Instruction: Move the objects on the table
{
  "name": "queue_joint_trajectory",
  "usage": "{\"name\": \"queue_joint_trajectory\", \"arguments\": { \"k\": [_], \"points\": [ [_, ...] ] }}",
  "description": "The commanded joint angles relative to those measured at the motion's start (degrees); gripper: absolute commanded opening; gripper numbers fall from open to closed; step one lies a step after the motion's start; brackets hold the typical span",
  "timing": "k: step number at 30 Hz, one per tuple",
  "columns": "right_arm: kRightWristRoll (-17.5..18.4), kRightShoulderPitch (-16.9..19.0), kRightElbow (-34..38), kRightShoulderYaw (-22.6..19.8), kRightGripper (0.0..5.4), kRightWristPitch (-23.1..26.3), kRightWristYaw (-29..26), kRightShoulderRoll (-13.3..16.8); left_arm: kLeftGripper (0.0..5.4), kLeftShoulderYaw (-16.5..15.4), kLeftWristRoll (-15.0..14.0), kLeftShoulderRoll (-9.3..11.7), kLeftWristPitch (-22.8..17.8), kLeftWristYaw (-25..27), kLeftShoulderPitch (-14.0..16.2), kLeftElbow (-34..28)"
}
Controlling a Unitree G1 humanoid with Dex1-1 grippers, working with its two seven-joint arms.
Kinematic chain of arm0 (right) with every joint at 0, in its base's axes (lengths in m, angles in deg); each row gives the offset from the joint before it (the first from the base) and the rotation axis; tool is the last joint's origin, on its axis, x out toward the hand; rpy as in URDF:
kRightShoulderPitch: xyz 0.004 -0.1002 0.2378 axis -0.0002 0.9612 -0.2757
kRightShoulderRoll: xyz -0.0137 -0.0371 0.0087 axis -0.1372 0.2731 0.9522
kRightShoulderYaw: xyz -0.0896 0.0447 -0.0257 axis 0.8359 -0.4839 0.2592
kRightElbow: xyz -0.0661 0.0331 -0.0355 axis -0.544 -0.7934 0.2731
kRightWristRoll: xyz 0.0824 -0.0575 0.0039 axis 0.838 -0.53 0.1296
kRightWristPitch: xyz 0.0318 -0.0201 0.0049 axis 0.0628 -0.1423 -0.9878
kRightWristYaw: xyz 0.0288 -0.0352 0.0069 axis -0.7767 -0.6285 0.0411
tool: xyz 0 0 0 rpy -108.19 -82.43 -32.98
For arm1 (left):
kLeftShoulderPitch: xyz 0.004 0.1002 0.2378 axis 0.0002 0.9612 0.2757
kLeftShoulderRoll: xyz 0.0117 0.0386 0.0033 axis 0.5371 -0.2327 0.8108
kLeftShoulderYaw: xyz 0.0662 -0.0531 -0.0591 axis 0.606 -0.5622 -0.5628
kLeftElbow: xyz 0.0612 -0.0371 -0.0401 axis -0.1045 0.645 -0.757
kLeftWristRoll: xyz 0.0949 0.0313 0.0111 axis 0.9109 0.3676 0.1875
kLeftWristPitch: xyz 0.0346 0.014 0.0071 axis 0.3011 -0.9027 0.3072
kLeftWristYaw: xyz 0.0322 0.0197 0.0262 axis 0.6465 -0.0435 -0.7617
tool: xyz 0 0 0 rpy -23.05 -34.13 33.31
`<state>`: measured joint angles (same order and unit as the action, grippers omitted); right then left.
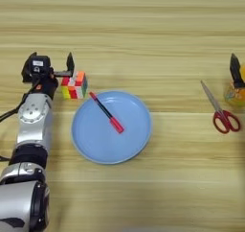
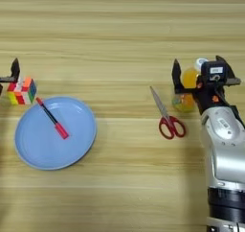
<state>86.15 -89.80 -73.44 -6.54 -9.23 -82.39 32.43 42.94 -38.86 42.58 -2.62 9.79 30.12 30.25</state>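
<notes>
Right gripper (image 2: 191, 80) sits at the right of the frame, its two black fingers spread apart with the orange-drink bottle (image 2: 188, 89) standing between them; the gripper is open, so the bottle is not gripped. The bottle is upright, white cap at the top, just right of the scissors (image 2: 166, 115). The scissors lie flat on the table (image 2: 124, 29), blades shut and pointing toward the upper left, red handles toward the lower right, apart from the bottle.

Left gripper (image 1: 71, 68) is at the upper left of the frame, at the upper edge of a multicoloured cube (image 1: 74, 86). Only one black finger shows clearly, upright just above the cube; the gripper is open.

A blue plate (image 1: 95, 149) lies in the lower left centre, just right of and below the cube. The pen (image 1: 106, 112) rests inside the plate, slanted, with its red cap toward the plate centre and its other end at the upper-left rim
</notes>
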Motion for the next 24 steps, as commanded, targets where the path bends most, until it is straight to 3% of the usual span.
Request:
{"name": "queue_joint_trajectory", "arguments": {
  "k": [1, 8, 24],
  "points": [
    [1.3, 3.7, 4.1, 0.4, 5.37, 4.6, -1.9, 1.0, 5.40, 0.2, 0.4, 0.1, -0.8, -0.3, -0.5, 0.1],
    [3.4, 9.7, 8.2, 1.5, 5.37, 10.7, -5.1, 1.0, 5.40, 0.3, 0.5, 0.1, -0.8, -0.5, -0.7, 0.2],
    [3.8, 13.7, 8.3, 6.0, 5.37, 18.6, -8.3, 2.2, 5.40, 0.4, 0.5, -0.1, -0.8, -0.8, -0.8, 0.2]
  ]
}}
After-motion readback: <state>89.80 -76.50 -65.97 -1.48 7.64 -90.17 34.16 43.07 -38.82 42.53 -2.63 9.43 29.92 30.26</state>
